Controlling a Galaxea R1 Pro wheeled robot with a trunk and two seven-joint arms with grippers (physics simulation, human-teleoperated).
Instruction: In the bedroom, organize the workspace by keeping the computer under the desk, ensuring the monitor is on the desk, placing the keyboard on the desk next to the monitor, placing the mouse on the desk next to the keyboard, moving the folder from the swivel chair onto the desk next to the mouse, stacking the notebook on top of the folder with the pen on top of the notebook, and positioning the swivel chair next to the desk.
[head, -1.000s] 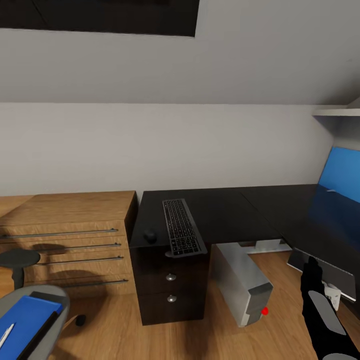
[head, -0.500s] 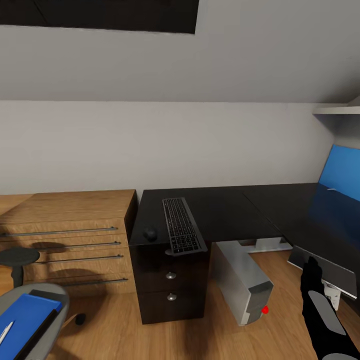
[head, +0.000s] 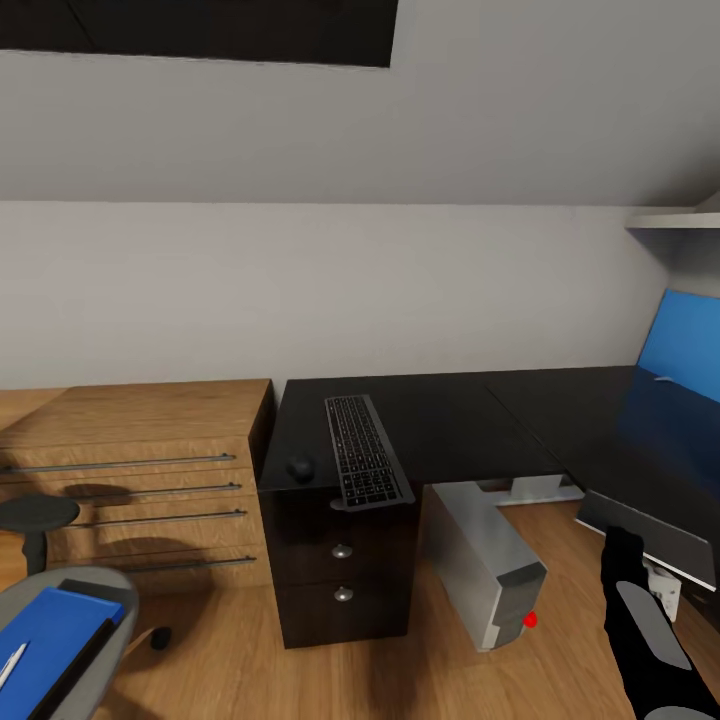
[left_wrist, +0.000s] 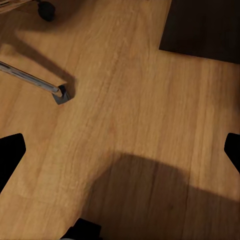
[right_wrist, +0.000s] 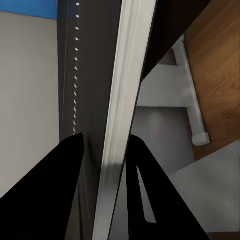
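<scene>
The black desk (head: 450, 420) carries the keyboard (head: 365, 465) at its left end, with the mouse (head: 300, 467) just left of it. On the floor beside the desk's drawer unit stands the grey computer (head: 490, 565). At the lower left, the swivel chair (head: 120, 600) holds the blue folder (head: 45, 635), with the dark notebook (head: 88, 628) and white pen (head: 12, 668) on it. My right gripper (head: 622, 540) (right_wrist: 105, 140) is shut on the edge of the monitor (head: 650, 540) (right_wrist: 122, 85), a flat panel held low off the desk's right wing. Above the wooden floor, my left gripper (left_wrist: 120, 150) is open.
A light wooden chest of drawers (head: 130, 470) stands left of the desk, and a black drawer unit (head: 340, 570) sits under its left end. A blue back panel (head: 685, 345) rises at the right. A chair base leg (left_wrist: 35, 80) crosses the floor below my left gripper.
My right gripper and the monitor panel have sunk slightly. The view shifted a little early on; the desk things have not moved.
</scene>
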